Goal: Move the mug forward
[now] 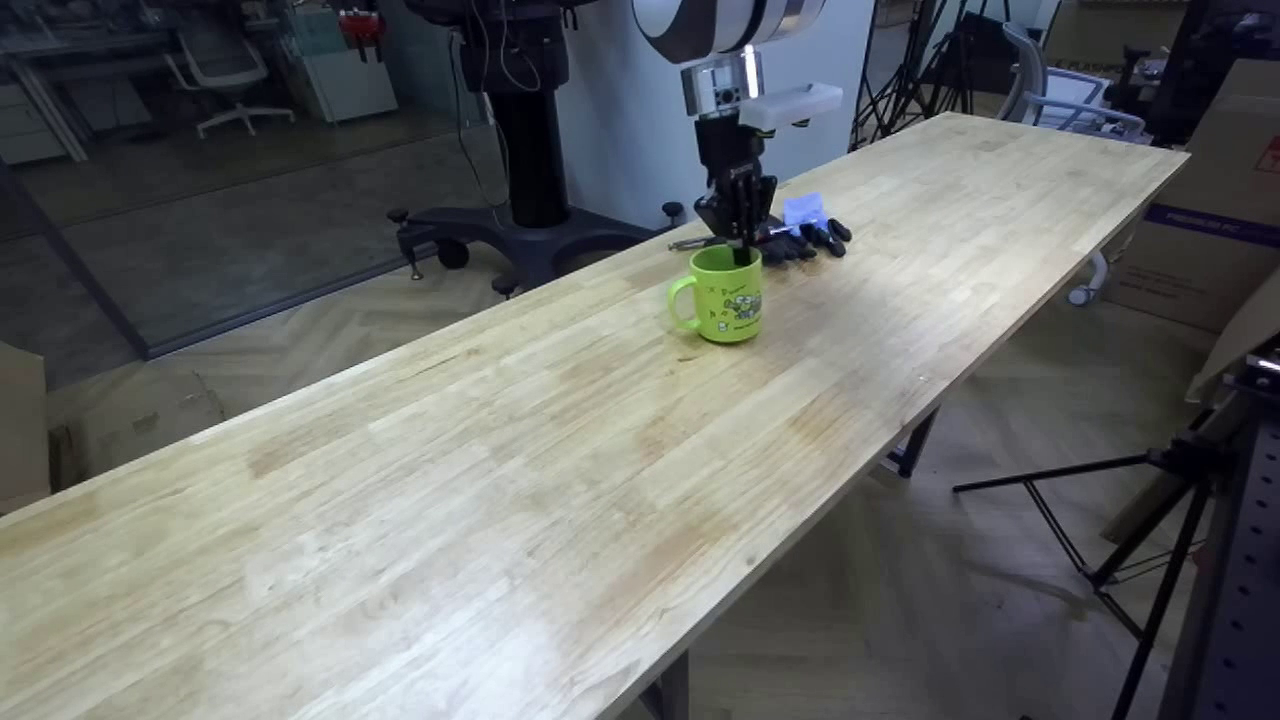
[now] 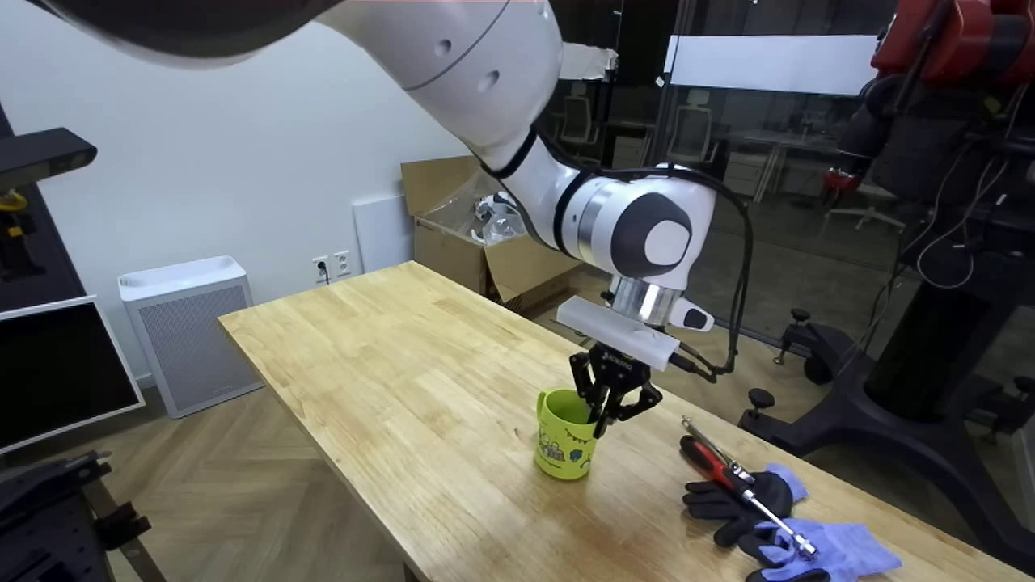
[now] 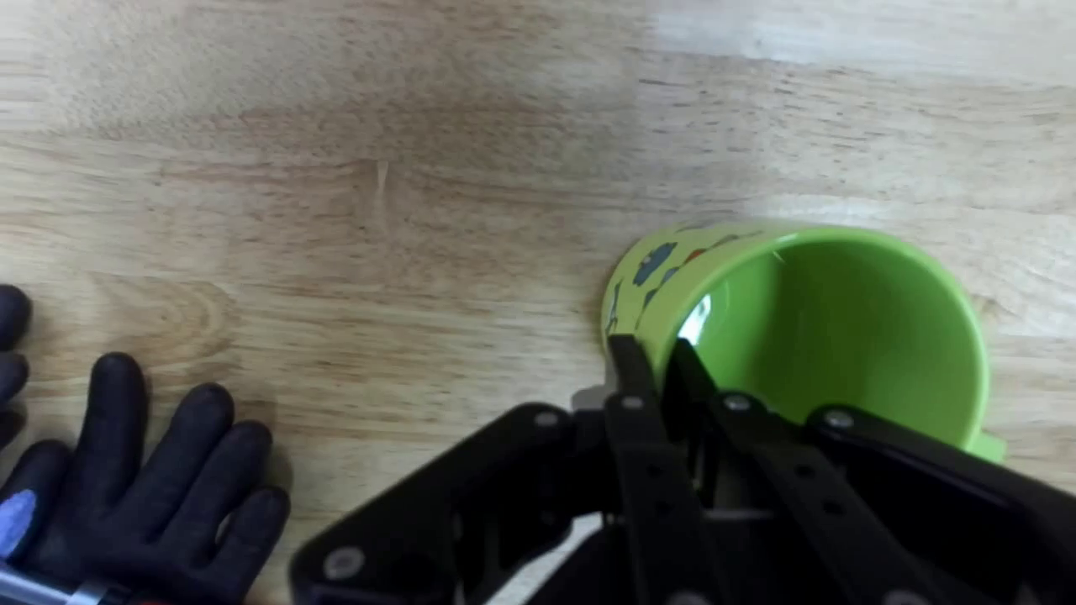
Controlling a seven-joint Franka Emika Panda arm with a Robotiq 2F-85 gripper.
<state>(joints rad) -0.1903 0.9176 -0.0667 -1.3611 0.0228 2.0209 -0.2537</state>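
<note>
The lime-green mug (image 1: 722, 305) stands upright on the wooden table (image 1: 480, 480), with its loop handle on the side away from the gripper. It also shows in an exterior view (image 2: 558, 449) and in the wrist view (image 3: 849, 328), where I look into its empty inside. My black gripper (image 3: 660, 357) straddles the mug's wall at the rim. One finger is inside the mug and one outside, both close against the wall with no clear gap. The gripper also shows in both exterior views (image 1: 741, 252) (image 2: 597, 416). The lower finger inside the mug is partly hidden.
Dark work gloves with blue-violet cuffs (image 2: 841, 550) lie beside the mug, near the table's edge. A red-handled tool (image 2: 711, 465) lies on them. The gloves' fingers show at the left in the wrist view (image 3: 168, 496). A black wheeled stand (image 1: 535, 235) is beyond the table edge.
</note>
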